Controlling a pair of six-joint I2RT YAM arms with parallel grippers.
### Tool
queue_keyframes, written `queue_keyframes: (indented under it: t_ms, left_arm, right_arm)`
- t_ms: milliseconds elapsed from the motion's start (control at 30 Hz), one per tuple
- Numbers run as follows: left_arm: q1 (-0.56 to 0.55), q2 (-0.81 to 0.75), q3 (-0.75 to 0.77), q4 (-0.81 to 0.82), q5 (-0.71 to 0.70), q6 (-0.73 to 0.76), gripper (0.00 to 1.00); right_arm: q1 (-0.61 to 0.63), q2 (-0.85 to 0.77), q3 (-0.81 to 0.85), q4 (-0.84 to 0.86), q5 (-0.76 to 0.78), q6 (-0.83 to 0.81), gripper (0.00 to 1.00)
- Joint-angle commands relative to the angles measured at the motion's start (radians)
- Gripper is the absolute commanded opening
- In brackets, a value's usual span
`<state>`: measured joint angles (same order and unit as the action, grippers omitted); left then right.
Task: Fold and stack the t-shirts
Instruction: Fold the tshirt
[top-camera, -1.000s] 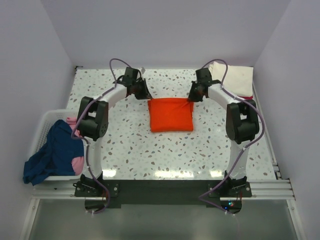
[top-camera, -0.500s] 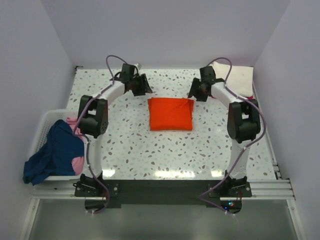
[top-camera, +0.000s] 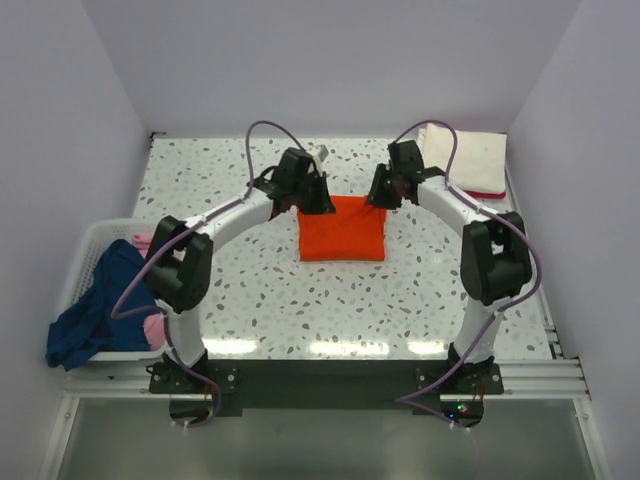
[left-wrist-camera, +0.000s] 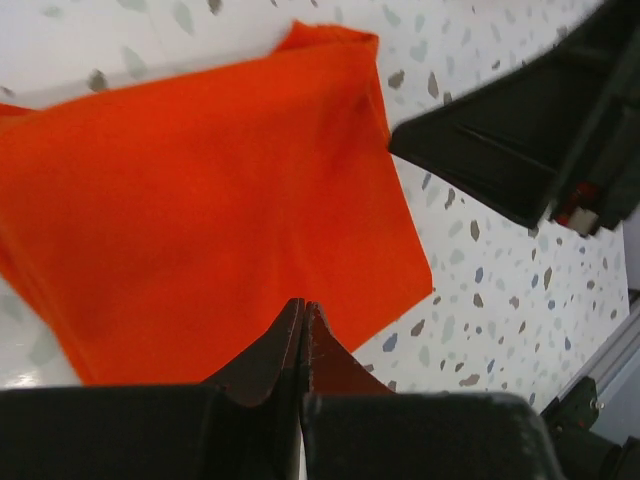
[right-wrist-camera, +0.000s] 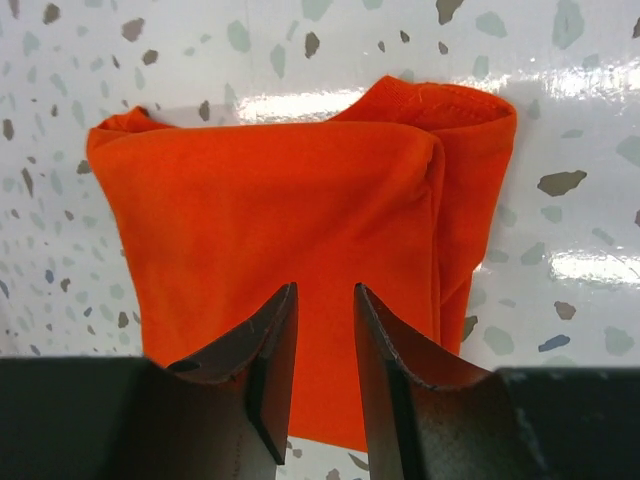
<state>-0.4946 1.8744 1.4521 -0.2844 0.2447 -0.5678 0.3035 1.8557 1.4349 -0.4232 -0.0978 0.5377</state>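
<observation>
While folded into a compact rectangle, the orange t-shirt (top-camera: 342, 229) lay mid-tabletop (top-camera: 280, 290). Left gripper (left-wrist-camera: 303, 310) was at its far-left corner, jaws pressed together, and right gripper (right-wrist-camera: 325, 295) at its far-right corner, jaws slightly spread.

From high above and behind the arm bases (top-camera: 190, 375), facing down and forward, far enough off to take in the whole speckled table (top-camera: 260, 290) and the white basket (top-camera: 88, 236) at its left edge. From the left wrist, close and low, looking past the pressed-together tips of the left gripper (left-wrist-camera: 303, 306) onto the folded orange t-shirt (left-wrist-camera: 200, 190); from the right wrist, equally close, looking down through the parted fingers of the right gripper (right-wrist-camera: 323, 292). Shared by all three: that orange t-shirt and the speckled surface bordering it.
</observation>
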Motion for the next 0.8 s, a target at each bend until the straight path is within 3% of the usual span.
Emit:
queue_keyframes:
  t_ms: [0,200,367,767]
  left_arm:
    - [-0.065,0.044,-0.026,0.053,0.024,-0.029,0.00]
    - [-0.117,0.150,-0.027,0.071,0.030,-0.030,0.00]
    - [-0.128,0.210,-0.045,0.067,0.025,-0.024,0.00]
    - [-0.133,0.163,-0.042,0.048,-0.010,0.005,0.00]
  right_arm:
    - [-0.007,0.072,0.004,0.040,-0.042,0.013,0.33]
    - [-0.030,0.163,-0.022,0.058,-0.031,0.018,0.32]
    - [-0.055,0.142,-0.106,0.080,-0.037,0.036,0.31]
    - [-0.063,0.057,-0.056,0.084,-0.103,0.044,0.33]
